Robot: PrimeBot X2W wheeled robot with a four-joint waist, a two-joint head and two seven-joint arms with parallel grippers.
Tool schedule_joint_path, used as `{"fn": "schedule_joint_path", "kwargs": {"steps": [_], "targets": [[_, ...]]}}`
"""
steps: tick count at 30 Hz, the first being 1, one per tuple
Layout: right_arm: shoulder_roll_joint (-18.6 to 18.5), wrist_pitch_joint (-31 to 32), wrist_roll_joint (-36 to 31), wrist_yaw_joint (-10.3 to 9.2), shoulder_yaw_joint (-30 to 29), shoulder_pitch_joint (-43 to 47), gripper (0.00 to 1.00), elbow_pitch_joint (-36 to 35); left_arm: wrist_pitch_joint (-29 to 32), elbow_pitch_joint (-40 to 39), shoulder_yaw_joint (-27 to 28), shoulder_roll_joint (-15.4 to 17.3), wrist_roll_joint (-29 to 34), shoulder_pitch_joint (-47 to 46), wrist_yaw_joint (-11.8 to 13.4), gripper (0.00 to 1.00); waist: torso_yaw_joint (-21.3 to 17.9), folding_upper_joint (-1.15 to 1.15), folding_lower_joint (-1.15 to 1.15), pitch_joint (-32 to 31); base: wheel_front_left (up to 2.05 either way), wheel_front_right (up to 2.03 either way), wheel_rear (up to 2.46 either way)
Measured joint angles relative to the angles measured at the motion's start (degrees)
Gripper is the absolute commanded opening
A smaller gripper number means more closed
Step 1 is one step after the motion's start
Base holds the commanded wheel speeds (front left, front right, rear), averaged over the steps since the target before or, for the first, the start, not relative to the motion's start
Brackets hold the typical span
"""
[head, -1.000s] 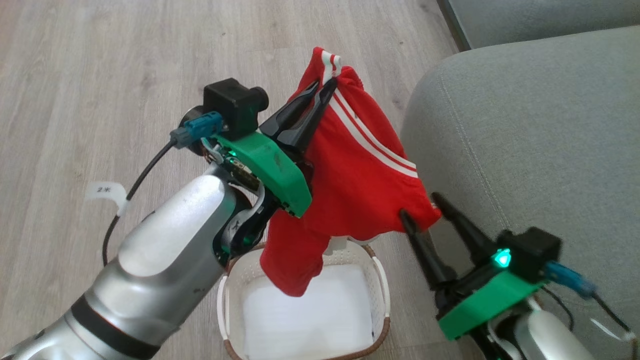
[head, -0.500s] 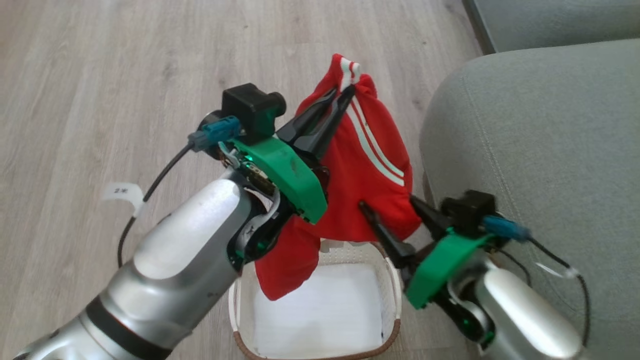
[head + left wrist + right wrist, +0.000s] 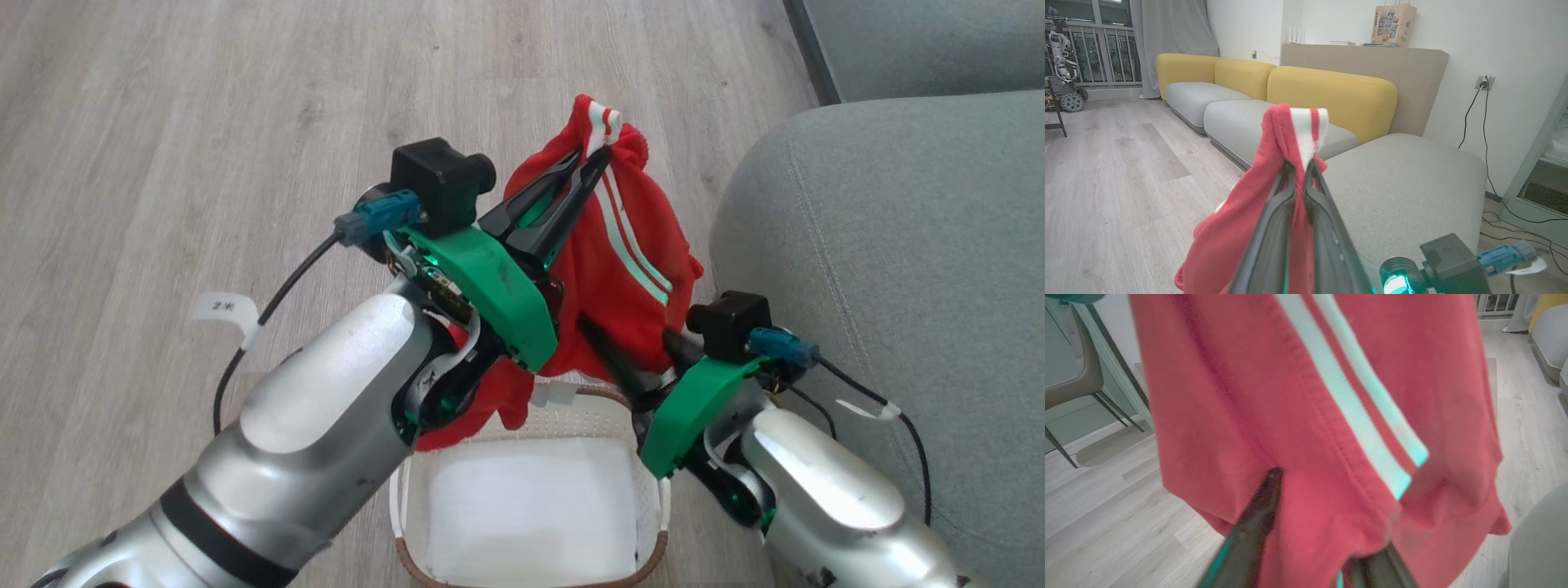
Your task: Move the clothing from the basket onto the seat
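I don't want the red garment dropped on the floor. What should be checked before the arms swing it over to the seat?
1. Left gripper shut on the red garment, at its striped edge: ok.
2. Right gripper gripping the lower fabric: not ok, it is open against it.
3. Garment's low end clear of the basket: cannot tell, it hangs at the far rim.
4. Seat bare where visible: ok.

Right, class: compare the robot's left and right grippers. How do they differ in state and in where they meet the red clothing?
The left gripper is shut, pinching the striped top end of the clothing; the right gripper is open, fingers spread at its lower part. The left gripper sits higher; the right gripper sits lower, near the basket. Both have dark fingers on green mounts.
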Motion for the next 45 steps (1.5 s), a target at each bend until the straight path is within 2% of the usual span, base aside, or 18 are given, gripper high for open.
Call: {"fn": "schedule_joint_path", "kwargs": {"steps": [5, 10, 19, 29, 30, 31, 32, 33, 45], "targets": [[0.07, -1.82, 1.56, 0.00, 1.30, -0.15, 0.00, 1.41, 0.00, 0.31, -0.04, 0.03, -0.27, 0.18, 0.01, 0.00, 0.11, 0.00, 0.00, -0.33, 0.00, 0.00, 0.00], [-0.76, -3.48, 2.32, 0.00, -0.57, -0.09, 0.00, 0.45, -0.10, 0.47, -0.02, 0.46, -0.29, 0.76, 0.19, 0.00, -0.16, 0.00, 0.00, -0.58, 0.00, 0.00, 0.00], [-2.82, -4.23, -1.33, 0.00, -10.40, 3.53, 0.00, -7.31, -0.51, 0.73, -0.04, 1.24, -0.88, 2.55, 0.40, 0.00, -0.60, 0.00, 0.00, -0.65, 0.00, 0.00, 0.00], [-2.65, -4.24, -5.75, 0.00, -19.01, 9.15, 0.00, -15.84, -0.59, 1.78, -0.44, 2.05, -0.88, 4.33, 0.42, 0.00, -1.52, 0.00, 0.00, -0.08, 0.00, 0.00, 0.00], [-2.65, -4.24, -6.10, 0.00, -19.52, 9.51, 0.00, -16.45, -0.59, 1.91, -0.51, 2.19, -0.88, 4.65, 0.42, 0.03, -1.65, 0.00, 0.00, -0.04, 0.00, 0.00, 0.00], [-2.59, -4.24, -6.36, 0.00, -19.96, 9.84, 0.00, -16.97, -0.60, 2.14, -0.65, 2.30, -0.88, 4.89, 0.42, 0.35, -1.79, 0.00, 0.00, 0.00, 0.00, 0.00, 0.00], [-2.49, -4.24, -6.53, 0.00, -20.43, 10.02, 0.00, -17.36, -0.60, 2.30, -0.81, 2.34, -0.88, 5.03, 0.42, 0.80, -1.94, 0.00, 0.00, 0.03, 0.00, 0.00, 0.00], [-2.42, -4.24, -6.77, 0.00, -20.87, 10.12, 0.00, -17.74, -0.62, 2.33, -0.92, 2.36, -0.90, 5.13, 0.43, 1.00, -2.09, 0.00, 0.00, 0.07, 0.00, 0.00, 0.00], [-3.03, -4.15, -8.12, 0.00, -25.15, 11.07, 0.00, -22.17, -1.60, 1.71, -2.19, 2.44, -1.33, 6.09, 0.66, 1.00, -5.46, 0.00, 0.00, 0.49, 0.00, 0.00, 0.00]]}}
